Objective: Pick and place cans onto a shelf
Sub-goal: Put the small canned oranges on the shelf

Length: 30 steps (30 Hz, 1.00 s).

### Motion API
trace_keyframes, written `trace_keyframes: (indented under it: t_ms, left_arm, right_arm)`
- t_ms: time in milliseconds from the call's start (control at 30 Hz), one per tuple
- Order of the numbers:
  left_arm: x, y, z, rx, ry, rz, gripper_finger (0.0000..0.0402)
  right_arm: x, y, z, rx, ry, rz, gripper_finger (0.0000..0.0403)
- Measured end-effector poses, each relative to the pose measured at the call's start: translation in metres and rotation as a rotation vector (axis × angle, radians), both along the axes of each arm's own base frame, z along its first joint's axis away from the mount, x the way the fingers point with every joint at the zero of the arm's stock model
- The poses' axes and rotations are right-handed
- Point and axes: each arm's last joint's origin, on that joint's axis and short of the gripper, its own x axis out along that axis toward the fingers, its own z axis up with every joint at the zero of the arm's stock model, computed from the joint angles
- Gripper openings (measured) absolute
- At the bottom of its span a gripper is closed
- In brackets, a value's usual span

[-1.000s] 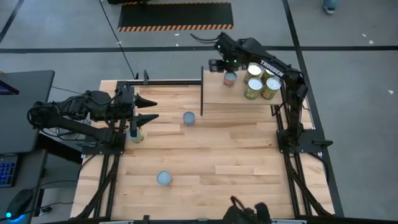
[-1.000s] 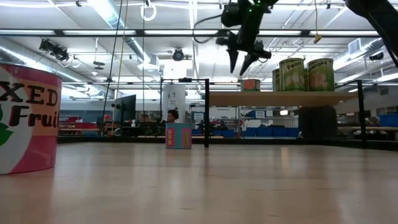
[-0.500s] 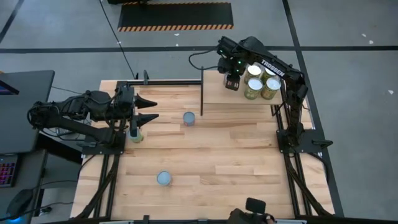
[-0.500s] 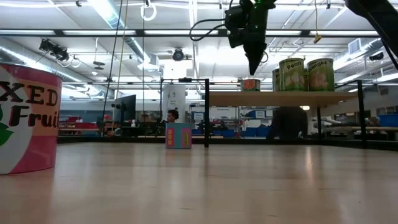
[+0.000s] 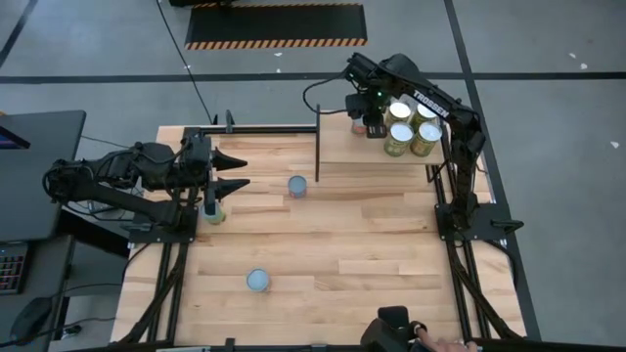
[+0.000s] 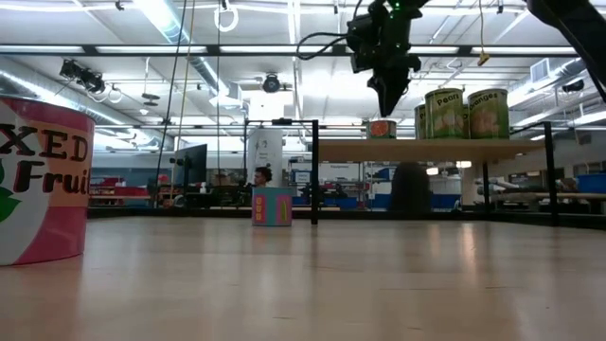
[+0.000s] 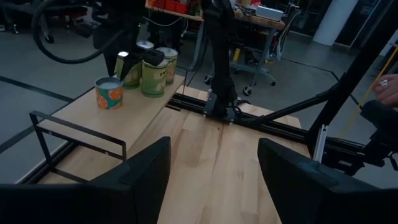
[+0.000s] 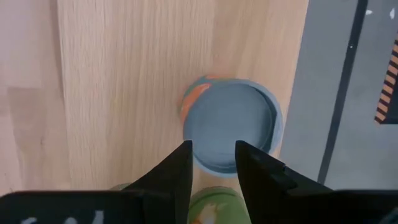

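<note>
The shelf (image 5: 342,147) stands at the table's far right. It bears an orange-red can (image 5: 358,127) and several yellow-green cans (image 5: 411,127), all upright on their bases. My right gripper (image 5: 370,125) hangs just above the orange-red can's top (image 8: 230,127), pointing down. It is empty, with a narrow gap between its fingers (image 8: 212,146). In the low view its tips (image 6: 388,109) stand clear of the can (image 6: 382,129). My left gripper (image 5: 240,171) waits open and empty over the table's left side. It also shows in the left wrist view (image 7: 212,149).
Two blue-grey-topped cans (image 5: 296,186) (image 5: 257,281) stand upright on the plank table. A third can (image 5: 212,210) stands beside my left arm. A thin dark upright panel (image 5: 317,142) bounds the shelf's left end. A person's hand (image 7: 388,87) shows beyond the table's near edge.
My right gripper has gone from the shelf's far left corner toward the near right. It now stands over the orange-red can, and it has turned about its own axis. The can has stayed upright on the shelf.
</note>
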Motion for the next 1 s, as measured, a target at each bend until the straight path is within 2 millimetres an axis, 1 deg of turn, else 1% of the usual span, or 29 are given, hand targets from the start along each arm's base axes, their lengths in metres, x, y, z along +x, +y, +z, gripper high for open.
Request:
trace_keyframes:
  t_ms: [133,267,533,633,800,1000]
  left_arm:
    - [0.0,0.0,0.0,0.0,0.0,0.0,0.0247]
    - [0.0,0.0,0.0,0.001,0.0,0.0,0.0247]
    - [0.0,0.0,0.0,-0.002,0.0,0.001,0.0247]
    - [0.0,0.0,0.0,-0.003,-0.001,0.001,0.0247]
    - [0.0,0.0,0.0,-0.003,-0.004,0.004,0.0247]
    - [0.001,0.0,0.005,0.02,-0.044,-0.001,0.0247]
  right_arm:
    - [0.001,-0.001,-0.012,0.027,0.034,0.03,0.0128]
    - [0.003,-0.003,-0.019,0.019,0.041,0.034,0.0128]
    - [0.002,-0.001,-0.02,0.055,0.042,0.044,0.0116]
    - [0.002,-0.001,-0.022,0.064,0.037,0.046,0.0104]
    - [0.002,0.0,-0.027,0.077,0.032,-0.028,0.0077]
    - [0.006,0.001,-0.023,0.083,-0.004,-0.131,0.0036]
